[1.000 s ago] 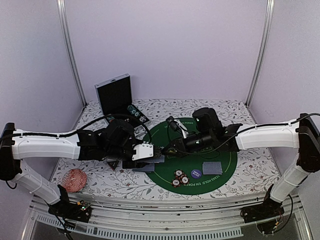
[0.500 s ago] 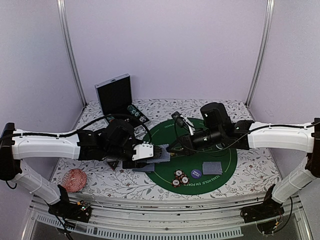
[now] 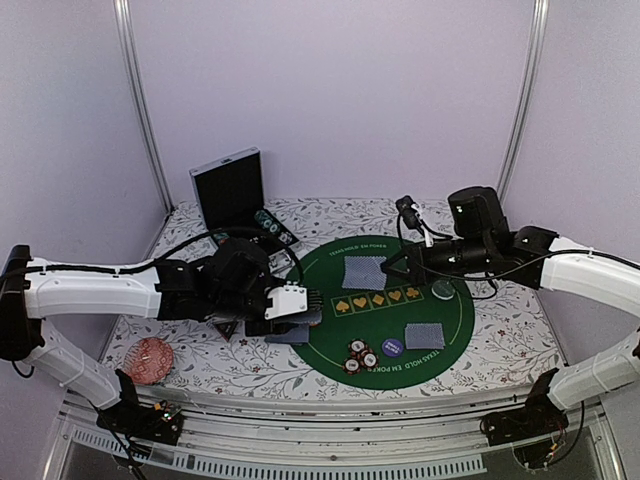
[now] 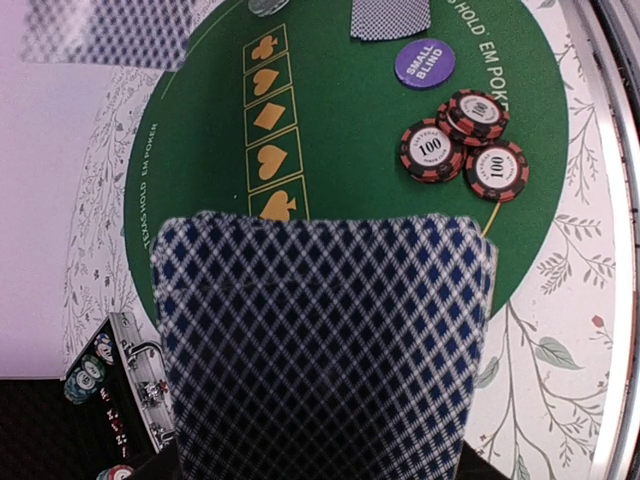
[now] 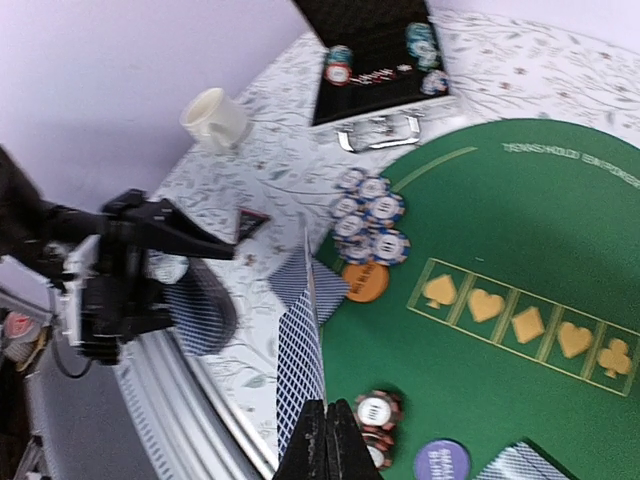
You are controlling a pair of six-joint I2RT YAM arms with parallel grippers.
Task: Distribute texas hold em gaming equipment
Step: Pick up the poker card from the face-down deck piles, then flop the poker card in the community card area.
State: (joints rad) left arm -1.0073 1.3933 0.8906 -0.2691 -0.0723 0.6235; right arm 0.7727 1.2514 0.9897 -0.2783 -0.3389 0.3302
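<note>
Two overlapping blue-diamond-backed playing cards hang over the upper part of the round green felt poker mat (image 3: 455, 320). The right gripper (image 3: 398, 266) pinches their right edge with fingers closed. In the right wrist view these cards stand edge-on, rising from bottom centre. At the mat's left edge the left gripper (image 3: 308, 303) is clamped on a thick deck of the same cards (image 4: 320, 350), which fills the lower half of the left wrist view. Toward the mat's lower right lie a small face-down card pile (image 3: 423, 336), a purple round button marked SMALL BLIND (image 3: 392, 347) and red-and-black striped chips marked 100 (image 3: 360, 356), the chips touching one another. A pale-green round button (image 3: 442, 290) sits right of centre. The right wrist view shows clustered blue-and-white striped chips (image 5: 370, 225), with an orange round button (image 5: 364, 282) just below them. Left of the chips, a small black triangular marker (image 5: 250, 222) lies on the floral tablecloth (image 3: 510, 340). An open black case (image 3: 232, 190) stands upper left.
</note>
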